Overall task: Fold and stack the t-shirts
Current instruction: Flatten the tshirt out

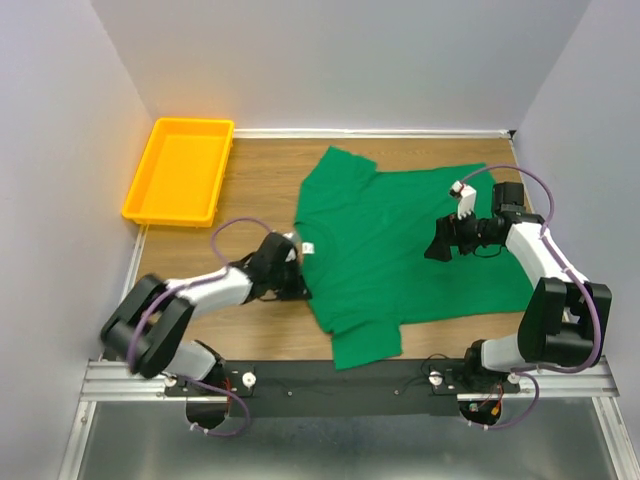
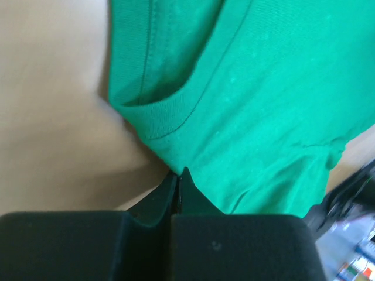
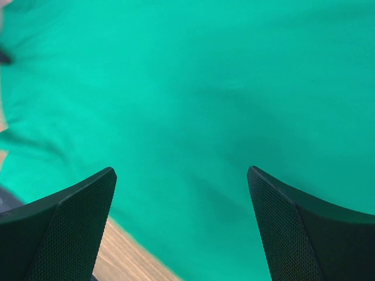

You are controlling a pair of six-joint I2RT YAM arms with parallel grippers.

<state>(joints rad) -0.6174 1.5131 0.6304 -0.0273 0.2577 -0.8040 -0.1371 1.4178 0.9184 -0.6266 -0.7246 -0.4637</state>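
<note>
An emerald-green t-shirt [image 1: 400, 235] lies spread out on the wooden table, with its small white neck label [image 1: 308, 247] at its left edge. My left gripper [image 1: 292, 268] is low at that edge. In the left wrist view its jaws [image 2: 179, 173] are shut, and the ribbed collar edge [image 2: 158, 120] runs right down into the fingertips, slightly lifted off the table. My right gripper [image 1: 440, 240] hovers over the right half of the shirt. It is open and empty, with green cloth [image 3: 187, 88] filling the space between its fingers [image 3: 181, 175].
A yellow plastic tray [image 1: 180, 170] stands at the back left of the table, apart from the shirt. White walls close in the back and sides. Bare wood [image 1: 255, 190] shows between tray and shirt, and a strip along the front edge [image 3: 126, 257].
</note>
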